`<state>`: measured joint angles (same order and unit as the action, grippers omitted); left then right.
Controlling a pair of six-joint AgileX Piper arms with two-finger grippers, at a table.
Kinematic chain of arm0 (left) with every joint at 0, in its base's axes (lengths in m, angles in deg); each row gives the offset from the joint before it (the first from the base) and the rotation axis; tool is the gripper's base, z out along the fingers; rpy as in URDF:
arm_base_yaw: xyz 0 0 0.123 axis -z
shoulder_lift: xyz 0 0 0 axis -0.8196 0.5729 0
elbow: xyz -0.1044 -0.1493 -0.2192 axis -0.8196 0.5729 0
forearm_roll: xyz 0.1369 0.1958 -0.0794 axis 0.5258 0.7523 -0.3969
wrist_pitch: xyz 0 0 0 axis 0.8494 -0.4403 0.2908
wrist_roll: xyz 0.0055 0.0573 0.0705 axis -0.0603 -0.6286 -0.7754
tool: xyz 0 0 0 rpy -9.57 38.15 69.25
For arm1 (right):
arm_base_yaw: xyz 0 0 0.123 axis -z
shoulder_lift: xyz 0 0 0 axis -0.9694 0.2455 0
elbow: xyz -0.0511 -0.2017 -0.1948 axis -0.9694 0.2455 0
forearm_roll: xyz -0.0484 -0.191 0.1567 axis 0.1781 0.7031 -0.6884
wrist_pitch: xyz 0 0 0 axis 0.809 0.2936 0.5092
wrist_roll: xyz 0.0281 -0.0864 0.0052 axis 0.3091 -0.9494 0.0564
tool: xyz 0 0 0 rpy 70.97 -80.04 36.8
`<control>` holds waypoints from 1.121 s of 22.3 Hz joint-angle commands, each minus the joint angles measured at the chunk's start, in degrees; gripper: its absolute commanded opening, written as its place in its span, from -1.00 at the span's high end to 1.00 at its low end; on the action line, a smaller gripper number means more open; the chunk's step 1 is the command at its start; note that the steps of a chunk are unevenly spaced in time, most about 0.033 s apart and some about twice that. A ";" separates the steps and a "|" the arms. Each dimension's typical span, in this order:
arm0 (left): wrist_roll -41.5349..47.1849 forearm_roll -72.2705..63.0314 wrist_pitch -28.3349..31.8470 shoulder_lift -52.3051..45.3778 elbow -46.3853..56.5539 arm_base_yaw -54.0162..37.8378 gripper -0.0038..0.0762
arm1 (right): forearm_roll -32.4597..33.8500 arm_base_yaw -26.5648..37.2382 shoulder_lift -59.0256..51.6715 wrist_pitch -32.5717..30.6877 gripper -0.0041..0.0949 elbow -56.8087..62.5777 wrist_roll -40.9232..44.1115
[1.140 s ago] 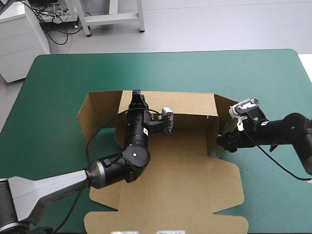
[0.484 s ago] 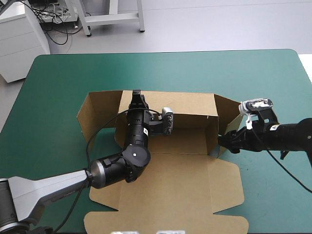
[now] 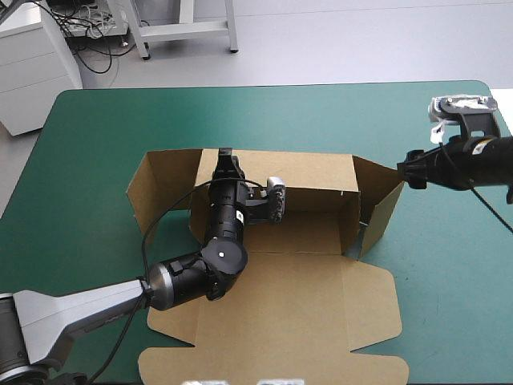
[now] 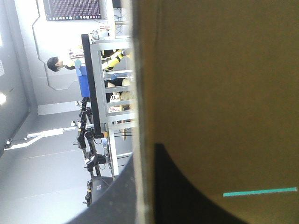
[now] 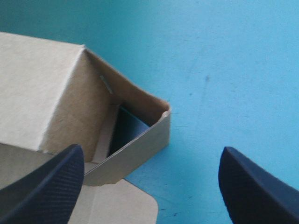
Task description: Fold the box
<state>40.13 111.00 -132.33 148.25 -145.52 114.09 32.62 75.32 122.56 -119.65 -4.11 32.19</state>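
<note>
The brown box (image 3: 313,273) lies mid-table with its back wall raised and the lid flat toward the front edge. My left gripper (image 3: 224,156) sits at the top edge of the back wall, shut on it. The left wrist view shows the wall (image 4: 215,93) as a brown sheet between the black fingers (image 4: 187,196). My right gripper (image 3: 409,170) hangs open near the table's right edge, apart from the box. In its own view the gripper (image 5: 152,150) has nothing between its fingers, and the box's right end corner (image 5: 140,140) is ahead of it.
The box's right end flap (image 3: 381,212) stands tilted outward beside the side wall. A left end flap (image 3: 152,188) stands up at the other end. The flat lid (image 3: 280,337) reaches close to the front edge. Teal-green cover (image 3: 449,281) lies around the box.
My right gripper has drawn back from the box's right end flap, moving right and toward the far edge. The flap now stands by itself. The left arm has not moved.
</note>
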 commanded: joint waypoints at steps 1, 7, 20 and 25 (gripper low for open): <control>0.91 3.78 -2.32 -2.42 -2.06 -0.01 0.98 | 2.12 0.19 5.53 -0.42 -0.54 -8.41 1.14; 0.91 3.78 -2.22 -2.42 -2.06 -0.01 0.98 | 1.64 0.19 15.19 -1.06 -0.54 -17.57 1.58; 0.11 3.78 -2.23 -2.42 -2.06 -0.01 0.98 | 1.22 0.19 25.38 -1.16 -0.54 -20.95 2.71; 0.43 2.19 -2.02 -2.42 -2.06 -0.01 0.98 | 1.22 0.06 22.93 -1.16 -0.54 -12.94 -0.36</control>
<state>39.93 110.80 -132.27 148.25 -145.52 114.09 34.39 75.32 149.14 -120.48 -17.66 33.45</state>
